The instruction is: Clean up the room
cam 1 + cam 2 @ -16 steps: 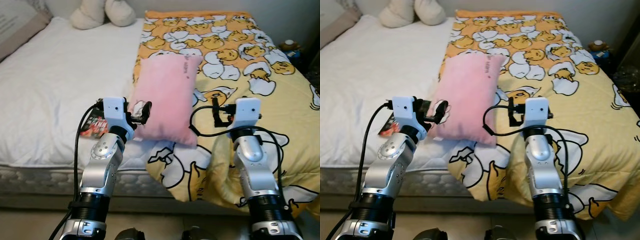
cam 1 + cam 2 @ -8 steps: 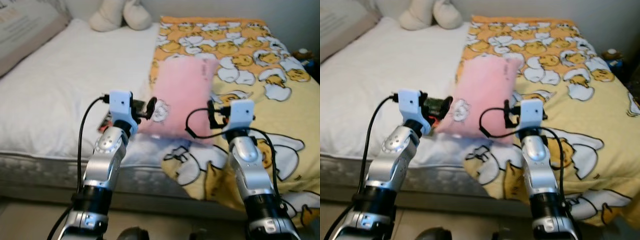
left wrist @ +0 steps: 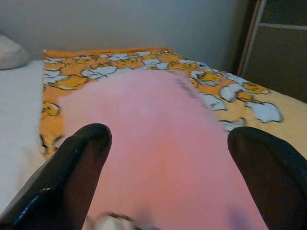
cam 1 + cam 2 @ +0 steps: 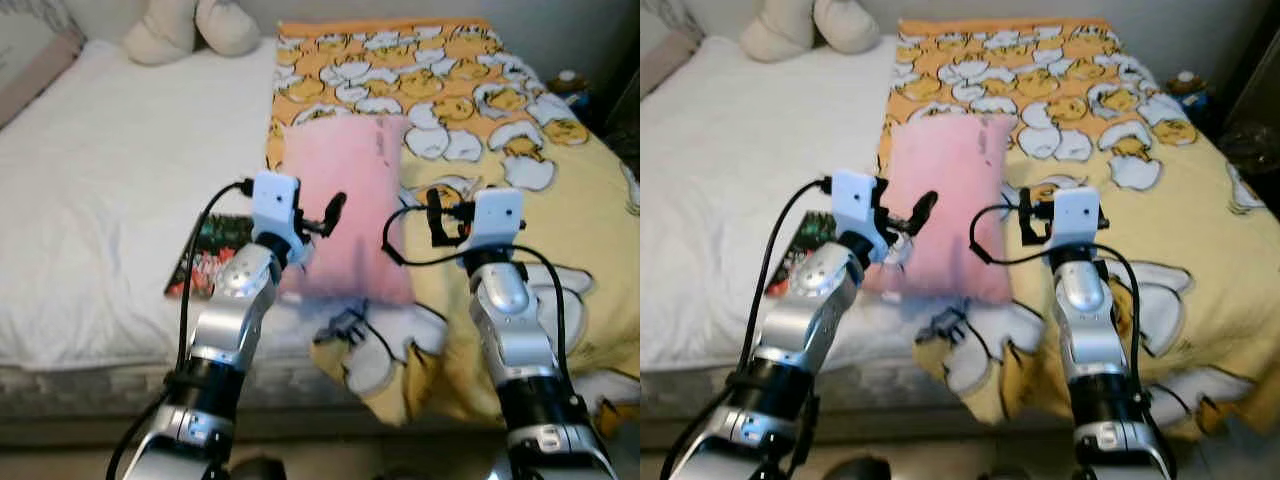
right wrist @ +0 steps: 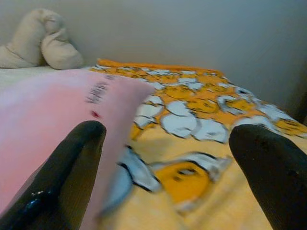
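I stand at the foot of a bed, both arms raised toward a pink pillow lying where the white sheet meets a yellow blanket printed with eggs.

Taking the pillow as landmark: well to its left, at the head of the bed, sits a cream plush toy. Just left of its near end, a colourful flat packet lies on the sheet.

My guess at the main risk: my left tool hangs over the pillow's near left part with fingers spread wide. If I close on soft stuffing alone, the fabric may slip free, or the pillow may drag the blanket off the mattress edge. The packet could also be knocked to the floor by my left forearm.

My left arm is bent at the elbow, wrist level, tool released and aimed up the pillow. My right tool hovers just right of the pillow above the blanket, also released, fingers wide apart, holding nothing. The right forearm rises nearly upright.
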You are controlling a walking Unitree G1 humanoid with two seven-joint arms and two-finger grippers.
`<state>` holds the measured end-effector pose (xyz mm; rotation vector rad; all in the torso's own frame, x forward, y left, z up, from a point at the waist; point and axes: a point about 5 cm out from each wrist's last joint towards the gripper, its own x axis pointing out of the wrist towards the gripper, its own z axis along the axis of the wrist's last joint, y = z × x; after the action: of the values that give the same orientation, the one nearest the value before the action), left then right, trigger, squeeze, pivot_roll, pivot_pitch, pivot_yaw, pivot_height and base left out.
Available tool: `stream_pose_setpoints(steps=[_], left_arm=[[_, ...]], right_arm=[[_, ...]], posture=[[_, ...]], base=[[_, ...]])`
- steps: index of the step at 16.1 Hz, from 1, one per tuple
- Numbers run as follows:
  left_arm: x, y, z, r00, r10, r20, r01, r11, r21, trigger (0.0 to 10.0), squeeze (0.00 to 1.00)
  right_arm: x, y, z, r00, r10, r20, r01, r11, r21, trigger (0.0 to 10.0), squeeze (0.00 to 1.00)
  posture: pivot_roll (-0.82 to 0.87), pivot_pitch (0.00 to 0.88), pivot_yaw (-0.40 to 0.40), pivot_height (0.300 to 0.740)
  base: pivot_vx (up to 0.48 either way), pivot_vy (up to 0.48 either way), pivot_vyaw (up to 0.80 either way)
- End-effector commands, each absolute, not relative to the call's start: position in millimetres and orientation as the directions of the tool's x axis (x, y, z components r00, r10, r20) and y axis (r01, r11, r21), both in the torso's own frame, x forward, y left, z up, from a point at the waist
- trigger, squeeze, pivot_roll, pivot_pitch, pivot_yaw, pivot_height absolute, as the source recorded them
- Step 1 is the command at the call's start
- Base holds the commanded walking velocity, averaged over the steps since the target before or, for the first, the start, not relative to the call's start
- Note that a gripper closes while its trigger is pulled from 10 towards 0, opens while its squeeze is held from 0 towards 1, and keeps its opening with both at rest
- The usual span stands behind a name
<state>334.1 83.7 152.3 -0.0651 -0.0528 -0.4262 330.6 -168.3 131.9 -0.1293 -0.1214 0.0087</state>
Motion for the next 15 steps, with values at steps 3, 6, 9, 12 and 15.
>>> stream_pose_setpoints(steps=[3,6,9,12,15], left_arm=[[334.7,82.0,145.6,0.902,-0.431,0.030,0.432,0.900,-0.052,10.0,0.00],[348.6,84.9,138.9,0.906,-0.423,-0.016,0.420,0.903,-0.093,10.0,0.00],[360.5,99.7,123.7,0.912,-0.397,-0.102,0.380,0.912,-0.152,10.0,0.00],[363.6,113.9,108.7,0.919,-0.355,-0.172,0.314,0.922,-0.226,10.0,0.00],[361.4,108.9,92.8,0.899,-0.386,-0.205,0.280,0.868,-0.409,10.0,0.00]], right_arm=[[333.7,-158.2,136.0,0.989,0.034,0.142,-0.019,0.994,-0.105,10.0,0.00],[343.1,-172.9,141.7,0.991,-0.025,0.133,0.033,0.998,-0.058,10.0,0.00],[346.5,-200.1,139.4,0.990,-0.108,0.087,0.110,0.993,-0.030,10.0,0.00],[339.0,-221.8,123.5,0.989,-0.144,-0.037,0.147,0.984,0.100,10.0,0.00],[322.9,-236.6,98.4,0.975,-0.144,-0.167,0.184,0.949,0.257,10.0,0.00]], posture=[[-0.18,0.000,0.057,0.703],[-0.17,0.000,0.051,0.703],[-0.17,0.000,0.045,0.703],[-0.18,0.000,0.035,0.703],[-0.22,0.000,0.037,0.703]], base=[[0.315,0.000,0.00],[0.000,0.000,0.00],[0.000,0.000,0.00],[0.000,0.000,0.00],[0.000,0.000,0.00]])
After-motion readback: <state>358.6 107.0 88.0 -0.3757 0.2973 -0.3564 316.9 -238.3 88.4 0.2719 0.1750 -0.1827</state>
